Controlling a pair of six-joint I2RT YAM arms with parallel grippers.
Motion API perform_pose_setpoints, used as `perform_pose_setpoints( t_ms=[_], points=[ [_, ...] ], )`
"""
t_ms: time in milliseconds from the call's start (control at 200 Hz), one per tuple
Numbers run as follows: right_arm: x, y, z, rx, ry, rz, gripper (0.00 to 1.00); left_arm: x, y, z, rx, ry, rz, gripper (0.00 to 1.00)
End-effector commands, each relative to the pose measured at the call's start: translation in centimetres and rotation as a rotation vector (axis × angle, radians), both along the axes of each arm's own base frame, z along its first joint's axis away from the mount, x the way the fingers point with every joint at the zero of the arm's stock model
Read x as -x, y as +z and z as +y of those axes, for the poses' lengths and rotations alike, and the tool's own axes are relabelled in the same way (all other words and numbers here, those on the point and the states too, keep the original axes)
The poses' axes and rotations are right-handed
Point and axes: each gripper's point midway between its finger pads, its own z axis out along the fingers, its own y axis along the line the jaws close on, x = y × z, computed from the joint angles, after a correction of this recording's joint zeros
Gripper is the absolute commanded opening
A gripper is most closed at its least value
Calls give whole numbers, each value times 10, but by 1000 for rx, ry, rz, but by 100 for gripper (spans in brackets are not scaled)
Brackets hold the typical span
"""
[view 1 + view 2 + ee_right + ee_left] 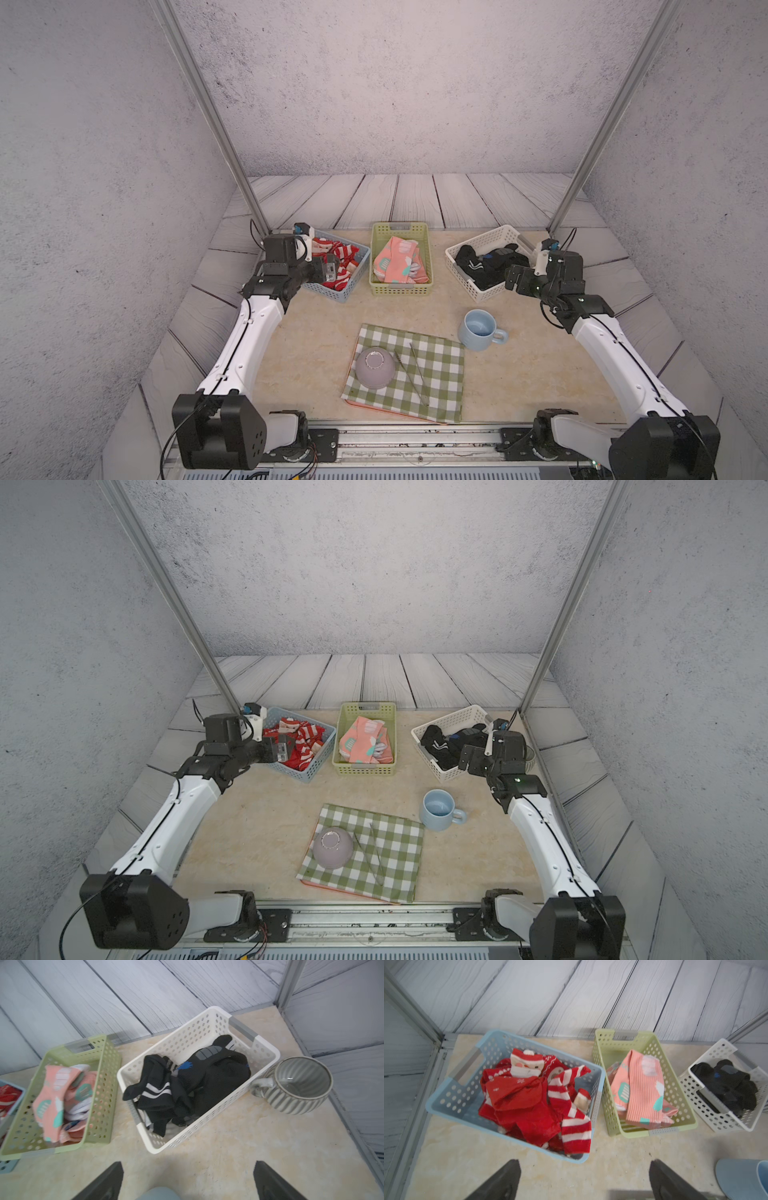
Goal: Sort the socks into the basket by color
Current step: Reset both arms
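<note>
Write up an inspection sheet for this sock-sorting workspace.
Surface: beige tabletop, no loose socks seen.
Job's things: red socks in blue basket; pink socks in green basket; black socks in white basket.
Clutter: checked cloth under upturned purple bowl and two thin sticks; blue mug; grey ribbed mug beside white basket.
Grippers: left gripper open, empty; right gripper open, empty.
Cables: black cable loops at the left arm's base.
Surroundings: grey walls, metal posts.
</note>
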Motion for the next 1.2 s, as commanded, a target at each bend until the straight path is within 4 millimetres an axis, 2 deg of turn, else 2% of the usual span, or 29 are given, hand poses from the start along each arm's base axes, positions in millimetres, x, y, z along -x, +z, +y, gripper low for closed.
perform_pose_setpoints(
  t_ms=[0,135,225,395,525,666,671,701,846,896,946,1141,1156,1191],
  points=[
    [-12,-11,-29,55,-88,-52,99,-5,16,7,-39,41,-135,100],
    [-9,-47,-41,40,-120,-6,99,2,-4,13,-82,54,-113,100],
    [-5,-61,-49,51,-137,-10,99,5,-19,21,-86,101,-109,100],
    [-3,-69,-66,56,-183,-70,99,6,-37,29,-117,138,-90,100],
    [1,-73,-89,12,-264,-106,99,6,-46,32,-124,152,-111,100],
    [-6,-84,-90,16,-261,-130,99,4,-56,36,-151,166,-129,100],
    [-5,-86,-98,15,-281,-129,99,4,-55,36,-150,167,-136,100],
    [-7,-89,-101,10,-286,-132,99,3,-56,39,-155,180,-140,100],
    [-19,-101,-82,-41,-180,-186,99,0,-62,54,-175,237,-170,100],
    [-20,-107,-82,-35,-185,-188,99,-2,-63,58,-189,250,-180,100],
    [-20,-105,-84,-18,-186,-209,99,-4,-66,63,-202,258,-177,100],
    [-26,-104,-64,0,-52,-233,99,-8,-86,76,-199,295,-182,100],
    [-27,-103,-53,6,-23,-237,99,-8,-88,78,-203,302,-179,100],
    [-27,-103,-45,31,8,-245,99,-8,-94,81,-199,316,-178,100]
  ],
)
